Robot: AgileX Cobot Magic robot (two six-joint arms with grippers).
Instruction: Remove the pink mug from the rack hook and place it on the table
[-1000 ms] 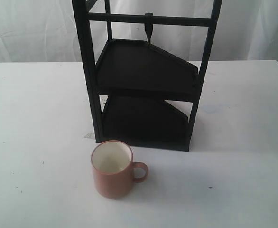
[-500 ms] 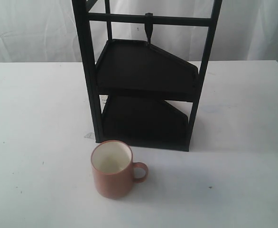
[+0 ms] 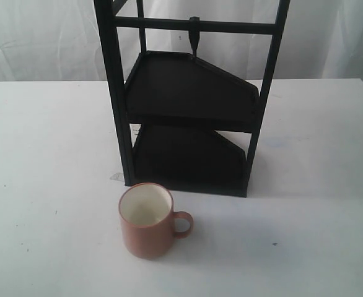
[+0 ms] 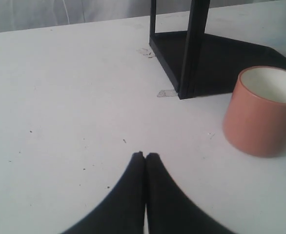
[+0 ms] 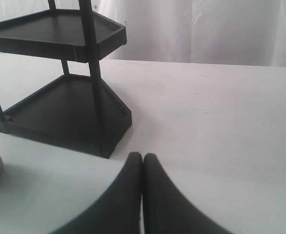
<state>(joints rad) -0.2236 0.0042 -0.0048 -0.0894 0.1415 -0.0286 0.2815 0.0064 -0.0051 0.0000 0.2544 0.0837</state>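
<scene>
The pink mug [image 3: 147, 221] stands upright on the white table [image 3: 45, 154], just in front of the black rack, handle pointing right. Its cream inside shows in the left wrist view [image 4: 262, 111]. The rack hook [image 3: 194, 38] hangs bare from the top crossbar. My left gripper [image 4: 145, 156] is shut with nothing in it, low over the table and well apart from the mug. My right gripper [image 5: 142, 157] is also shut and empty, near the rack's front corner. Neither gripper shows in the exterior view.
The tall black rack [image 3: 191, 111] with two shelves stands mid-table behind the mug; its lower shelf [image 5: 60, 112] and a post [image 4: 191, 48] are close to the grippers. A white curtain hangs behind the table.
</scene>
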